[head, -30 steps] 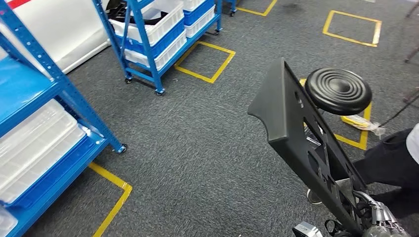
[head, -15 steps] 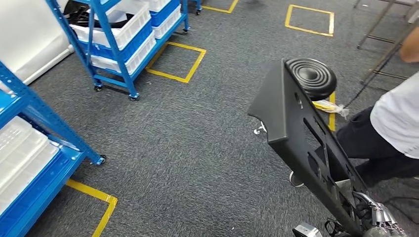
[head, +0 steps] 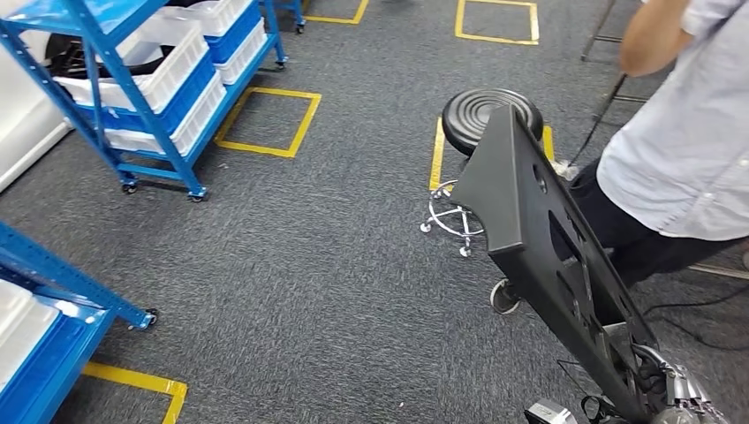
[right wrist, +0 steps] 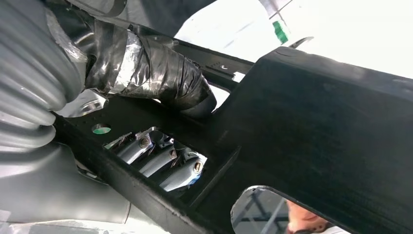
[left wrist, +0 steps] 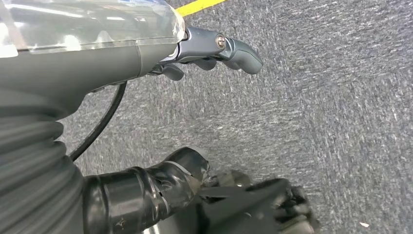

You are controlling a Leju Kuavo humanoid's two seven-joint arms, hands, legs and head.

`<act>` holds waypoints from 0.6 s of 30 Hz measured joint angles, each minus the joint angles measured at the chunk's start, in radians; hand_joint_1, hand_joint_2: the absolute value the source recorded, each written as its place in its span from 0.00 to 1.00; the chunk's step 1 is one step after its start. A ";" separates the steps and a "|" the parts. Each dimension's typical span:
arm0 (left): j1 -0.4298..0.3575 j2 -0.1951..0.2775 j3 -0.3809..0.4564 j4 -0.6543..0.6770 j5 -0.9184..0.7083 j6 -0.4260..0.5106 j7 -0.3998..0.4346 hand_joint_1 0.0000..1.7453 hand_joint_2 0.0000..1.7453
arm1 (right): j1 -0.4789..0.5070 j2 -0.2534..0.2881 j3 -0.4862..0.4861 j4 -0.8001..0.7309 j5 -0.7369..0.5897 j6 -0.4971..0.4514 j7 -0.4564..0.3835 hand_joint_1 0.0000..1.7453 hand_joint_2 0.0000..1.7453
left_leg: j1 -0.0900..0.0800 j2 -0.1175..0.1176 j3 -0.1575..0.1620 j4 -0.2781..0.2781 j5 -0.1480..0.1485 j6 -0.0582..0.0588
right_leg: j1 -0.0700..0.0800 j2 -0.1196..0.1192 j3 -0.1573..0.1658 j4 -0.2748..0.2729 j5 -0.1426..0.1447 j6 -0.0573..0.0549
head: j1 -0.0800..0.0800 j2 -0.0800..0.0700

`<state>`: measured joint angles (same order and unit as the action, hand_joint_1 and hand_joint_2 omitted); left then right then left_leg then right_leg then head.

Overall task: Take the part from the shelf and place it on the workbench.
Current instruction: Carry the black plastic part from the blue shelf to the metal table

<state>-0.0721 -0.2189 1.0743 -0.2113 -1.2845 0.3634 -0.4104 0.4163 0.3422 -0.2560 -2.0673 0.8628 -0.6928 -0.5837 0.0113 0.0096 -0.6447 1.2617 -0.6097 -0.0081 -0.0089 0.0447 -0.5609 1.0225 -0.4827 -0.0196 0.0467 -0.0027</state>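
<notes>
The part (head: 539, 238) is a long black plastic panel with cut-outs, standing up at a slant in the right half of the head view. My right hand (head: 680, 393) grips its lower end at the bottom right corner. In the right wrist view the thumb (right wrist: 160, 78) presses on the panel (right wrist: 316, 136) while the fingers (right wrist: 160, 158) show through a cut-out from behind. My left hand (left wrist: 214, 48) hangs over grey carpet with its fingers apart and nothing in it.
A person (head: 680, 150) in a light shirt and dark trousers stands close on the right, just behind the panel. A black round stool (head: 481, 119) stands ahead. Blue shelf racks (head: 132, 79) with white and blue bins stand at left. Yellow tape squares (head: 265, 119) mark the grey carpet.
The whole scene has swung leftward across the head view as the camera turns right. The person and stool now sit closer to centre. The panel stays in my right hand.
</notes>
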 joint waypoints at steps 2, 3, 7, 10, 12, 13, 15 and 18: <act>0.000 0.001 0.000 0.000 0.001 0.001 -0.001 0.00 1.00 | 0.000 0.000 0.000 0.001 -0.001 0.000 0.000 1.00 1.00 | 0.002 -0.023 0.044 -0.112 0.072 0.004 | -0.001 0.025 0.000 0.007 -0.004 0.003 | 0.000 0.000; 0.000 0.001 0.000 0.000 0.001 0.001 -0.001 0.00 1.00 | -0.001 0.000 0.000 0.001 -0.001 0.000 0.000 1.00 1.00 | 0.004 -0.045 0.067 -0.171 0.095 0.007 | 0.000 0.036 -0.002 0.012 -0.007 0.007 | 0.000 0.000; -0.004 0.001 0.000 0.000 -0.001 0.001 0.000 0.00 1.00 | 0.000 0.000 0.000 0.001 0.001 0.000 0.001 1.00 1.00 | 0.002 -0.067 0.094 -0.234 0.108 0.019 | -0.004 0.072 -0.016 0.016 -0.004 0.031 | 0.000 0.000; -0.004 0.001 0.000 0.000 -0.003 0.002 0.001 0.00 1.00 | 0.001 0.000 0.000 0.000 0.002 0.000 0.002 1.00 1.00 | 0.006 -0.031 0.101 -0.253 0.118 0.039 | -0.003 0.017 -0.042 0.069 -0.040 0.046 | 0.002 0.000; -0.002 0.001 0.000 0.000 -0.004 0.002 0.001 0.00 1.00 | -0.001 0.000 0.000 0.001 0.001 0.000 0.002 1.00 1.00 | 0.005 -0.006 0.102 -0.256 0.118 0.045 | -0.004 -0.024 -0.097 0.183 -0.100 0.054 | 0.003 0.000; -0.001 0.001 0.001 0.000 -0.004 0.002 0.001 0.00 1.00 | -0.001 0.000 0.000 0.001 0.000 0.000 0.002 1.00 1.00 | 0.004 0.007 0.102 -0.256 0.117 0.046 | -0.006 -0.030 -0.126 0.240 -0.121 0.057 | 0.003 0.000; -0.001 0.002 0.001 0.000 -0.003 0.002 0.001 0.00 1.00 | 0.001 0.000 0.000 0.001 -0.001 0.000 0.002 1.00 1.00 | 0.004 0.033 0.104 -0.255 0.113 0.045 | -0.010 -0.037 -0.140 0.267 -0.110 0.061 | 0.003 0.000; -0.002 0.001 0.001 0.000 -0.004 0.002 0.001 0.00 1.00 | 0.000 0.000 0.000 0.001 -0.001 0.000 0.002 1.00 1.00 | 0.002 0.063 0.116 -0.254 0.104 0.036 | -0.007 -0.083 -0.047 0.090 -0.018 0.056 | 0.003 0.000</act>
<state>-0.0743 -0.2179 1.0750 -0.2113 -1.2881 0.3652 -0.4093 0.4165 0.3422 -0.2560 -2.0665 0.8618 -0.6930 -0.5814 0.0132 0.0724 -0.5284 1.0074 -0.5061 0.0281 -0.0155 -0.0378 -0.6080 1.1124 -0.5012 0.0364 0.0497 -0.0027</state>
